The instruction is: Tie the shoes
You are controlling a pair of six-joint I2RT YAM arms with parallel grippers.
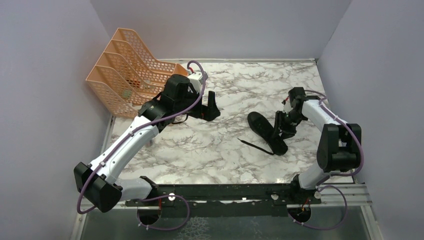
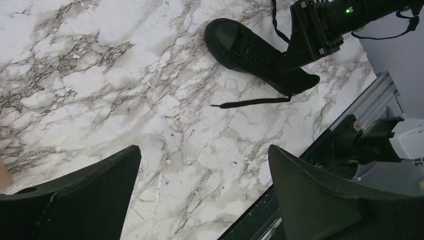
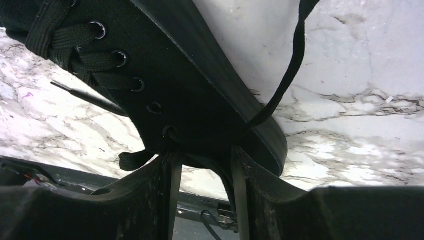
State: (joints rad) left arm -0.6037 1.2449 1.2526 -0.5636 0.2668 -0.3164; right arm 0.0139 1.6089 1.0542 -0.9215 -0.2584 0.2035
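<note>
So the shoe [image 1: 258,124] sits on the right half of the marble table [image 1: 210,155], toe pointing to the far left and heel end toward the near right, with the right gripper [image 1: 283,128] right down on that heel end. In the right wrist view the shoe [image 3: 190,75] fills most of the shot: laced eyelets at upper left and the rubber sole edge running diagonally. The right gripper [image 3: 202,156] has its fingers pulled in close with just a narrow slot between them, tips up against the side of the shoe by the last eyelets. Honestly can't tell if it's actually pinching the fabric or a lace, or just resting there. One lace [image 3: 286,82] hangs down across the sole edge toward that slot, but I lose it at the fingertips. The other loose lace [image 1: 255,146] lies flat on the table just near-side of the shoe, trailing off to the left. It shows in the left wrist view too, as a straight lace [image 2: 250,102] just beside the shoe [image 2: 240,47]. The left gripper [image 1: 212,107] is well apart from all that, over the middle of the table, and its view shows the left gripper [image 2: 202,150] spread wide with nothing in it, only bare marble between the fingers. An orange file rack [image 1: 127,75] stands in the far left corner.
</note>
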